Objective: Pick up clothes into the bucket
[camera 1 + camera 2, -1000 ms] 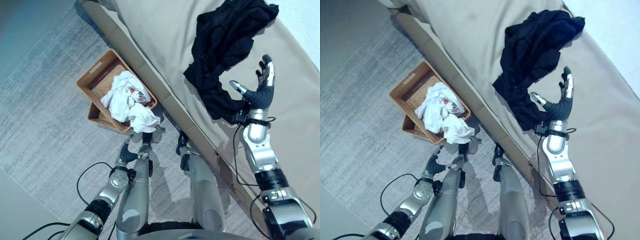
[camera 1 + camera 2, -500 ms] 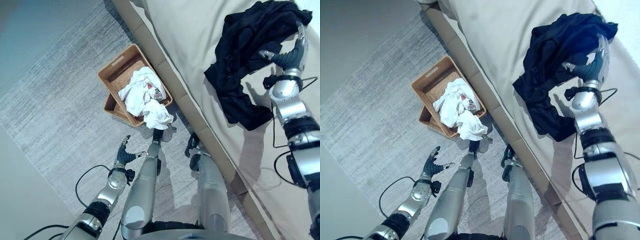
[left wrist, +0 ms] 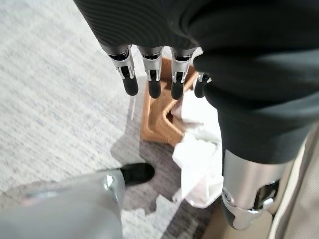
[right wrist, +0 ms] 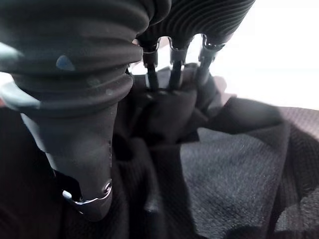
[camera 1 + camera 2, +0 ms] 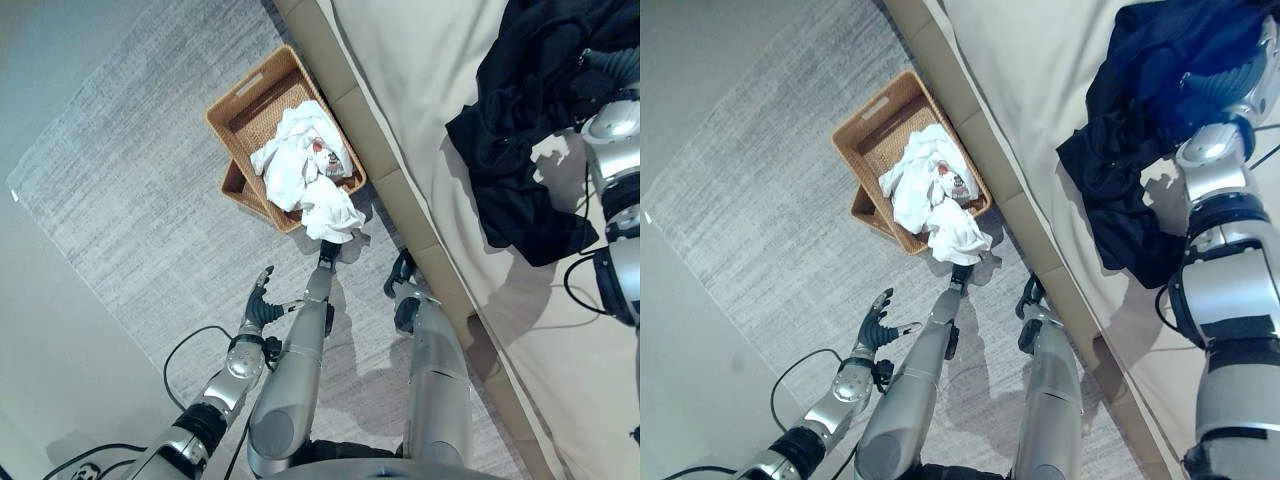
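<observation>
The left hand (image 5: 876, 322) hangs low over the grey carpet (image 5: 120, 200), fingers (image 3: 130, 83) straight and relaxed, holding nothing. Its wrist view looks along those fingers to a corner of the wicker basket (image 5: 246, 112) and the white cloth (image 3: 199, 164) spilling over the basket's rim onto the carpet, which the head views show from above. In those views the basket sits on the carpet just beside the bed's side edge, seemingly stacked on a second basket, with white clothes (image 5: 300, 165) heaped at its near end. A small printed patch shows on the white clothes, too small to read.

Farther right, a black garment (image 5: 1160, 110) lies bunched on the beige bed (image 5: 420, 70) near its right side. The right hand (image 5: 1240, 70) is pushed into it. Its wrist view shows the fingers (image 4: 174, 69) sinking into black folds, though their tips are hidden, so I cannot tell whether they are curled on the cloth.
</observation>
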Available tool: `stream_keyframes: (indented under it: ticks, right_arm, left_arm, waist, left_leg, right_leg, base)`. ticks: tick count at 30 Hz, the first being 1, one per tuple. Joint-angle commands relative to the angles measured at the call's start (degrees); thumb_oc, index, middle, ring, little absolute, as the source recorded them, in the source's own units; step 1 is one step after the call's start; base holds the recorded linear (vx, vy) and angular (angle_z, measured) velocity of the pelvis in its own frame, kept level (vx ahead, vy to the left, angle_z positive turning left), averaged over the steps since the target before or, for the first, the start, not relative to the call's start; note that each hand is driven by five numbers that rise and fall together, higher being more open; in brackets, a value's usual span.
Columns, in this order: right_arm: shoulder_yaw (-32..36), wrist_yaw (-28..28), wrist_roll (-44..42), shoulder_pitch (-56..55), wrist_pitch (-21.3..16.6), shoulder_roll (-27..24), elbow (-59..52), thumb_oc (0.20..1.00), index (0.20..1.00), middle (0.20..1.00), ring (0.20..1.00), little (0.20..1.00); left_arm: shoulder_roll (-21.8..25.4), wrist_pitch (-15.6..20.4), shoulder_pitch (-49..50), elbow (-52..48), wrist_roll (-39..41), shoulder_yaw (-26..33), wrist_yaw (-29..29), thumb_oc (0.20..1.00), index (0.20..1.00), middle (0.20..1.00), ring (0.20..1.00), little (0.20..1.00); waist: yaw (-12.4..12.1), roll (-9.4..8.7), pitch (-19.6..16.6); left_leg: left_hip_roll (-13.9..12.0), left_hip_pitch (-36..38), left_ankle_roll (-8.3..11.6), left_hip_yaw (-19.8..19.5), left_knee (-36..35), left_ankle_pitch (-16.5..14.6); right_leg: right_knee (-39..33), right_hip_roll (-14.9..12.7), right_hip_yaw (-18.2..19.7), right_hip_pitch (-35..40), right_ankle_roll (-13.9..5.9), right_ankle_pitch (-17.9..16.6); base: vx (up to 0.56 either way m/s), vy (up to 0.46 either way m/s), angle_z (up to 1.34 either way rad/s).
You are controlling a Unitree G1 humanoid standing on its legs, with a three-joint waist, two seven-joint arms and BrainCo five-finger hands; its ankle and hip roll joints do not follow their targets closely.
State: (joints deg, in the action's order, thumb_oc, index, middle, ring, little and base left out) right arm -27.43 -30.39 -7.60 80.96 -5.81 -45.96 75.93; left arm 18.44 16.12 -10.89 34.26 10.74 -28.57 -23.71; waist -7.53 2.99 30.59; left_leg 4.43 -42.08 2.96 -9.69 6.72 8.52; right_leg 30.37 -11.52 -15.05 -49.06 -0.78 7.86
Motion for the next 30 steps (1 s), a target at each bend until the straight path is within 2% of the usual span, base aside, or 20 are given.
stream_keyframes:
  ticks: [1, 8, 20, 21, 22, 30]
  right_arm:
    - [-7.84, 2.15, -2.39, 4.55, 0.30, -6.58, 0.29, 1.000, 1.000, 1.000, 1.000, 1.000]
    - [-12.71, 6.42, -1.89, 7.87, 1.28, -6.53, 2.58, 1.000, 1.000, 1.000, 1.000, 1.000]
    - [-15.99, 13.05, -2.31, 8.51, 1.82, -6.94, 3.50, 1.000, 1.000, 1.000, 1.000, 1.000]
    - [-16.01, 13.07, -2.32, 8.53, 1.82, -6.95, 3.50, 0.780, 0.780, 0.780, 0.780, 0.780]
    - [-16.37, 13.58, -2.99, 8.57, 1.55, -6.83, 2.87, 0.200, 0.200, 0.200, 0.200, 0.200]
    - [-16.76, 12.85, -4.22, 7.41, -0.19, -6.32, -1.37, 0.200, 0.200, 0.200, 0.200, 0.200]
  left_arm:
    - [-0.24, 1.37, 1.27, -2.59, 2.66, -1.43, -0.28, 1.000, 1.000, 1.000, 1.000, 1.000]
    - [-0.16, 1.27, 0.85, -3.91, 4.37, -1.62, -0.21, 1.000, 1.000, 1.000, 1.000, 1.000]
    - [0.13, 1.11, 0.85, -5.29, 7.71, 0.93, 1.23, 1.000, 1.000, 1.000, 1.000, 1.000]
    - [0.13, 1.09, 0.85, -5.32, 7.72, 0.94, 1.24, 1.000, 1.000, 1.000, 1.000, 1.000]
    - [0.15, 1.19, 0.83, -5.73, 8.20, 1.25, 1.53, 1.000, 1.000, 1.000, 1.000, 1.000]
    - [-0.43, 1.16, -0.09, -5.26, 8.24, 0.94, 2.03, 1.000, 1.000, 1.000, 1.000, 1.000]
  waist:
    - [0.49, 1.80, -0.79]
    - [0.29, 1.37, -0.79]
    - [-0.56, 1.65, -0.79]
    - [-0.55, 1.66, -0.79]
    - [-0.57, 1.63, -0.79]
    - [-0.02, 0.61, -0.79]
  left_leg:
    - [-0.93, 0.66, -0.28, -3.24, 0.79, -2.95]
    - [-0.32, -4.55, -0.24, -3.22, 2.53, -2.99]
    - [-0.25, -8.76, 0.31, -3.90, 2.41, -1.83]
    - [-0.24, -8.76, 0.31, -3.91, 2.41, -1.82]
    - [-0.23, -9.07, 0.41, -4.00, 2.35, -1.65]
    - [-0.51, -9.13, 0.60, -4.15, 2.51, -1.77]
  right_leg:
    - [-0.95, -2.04, 0.94, 1.64, -5.14, -0.09]
    - [0.57, -2.00, 1.33, -3.18, -4.85, -0.01]
    - [1.95, -2.19, 0.71, -7.29, -4.19, 0.74]
    - [1.96, -2.20, 0.70, -7.30, -4.18, 0.75]
    - [1.98, -2.08, 0.68, -7.66, -4.08, 0.83]
    - [1.63, -1.87, 0.70, -7.88, -4.11, 0.61]
  base:
    - [0.02, -0.035, 0.03]
    - [0.00, -0.002, 0.02]
    - [0.00, -0.016, 0.03]
    - [0.00, -0.031, 0.02]
    - [0.00, 0.000, 0.00]
    - [0.00, 0.000, 0.00]
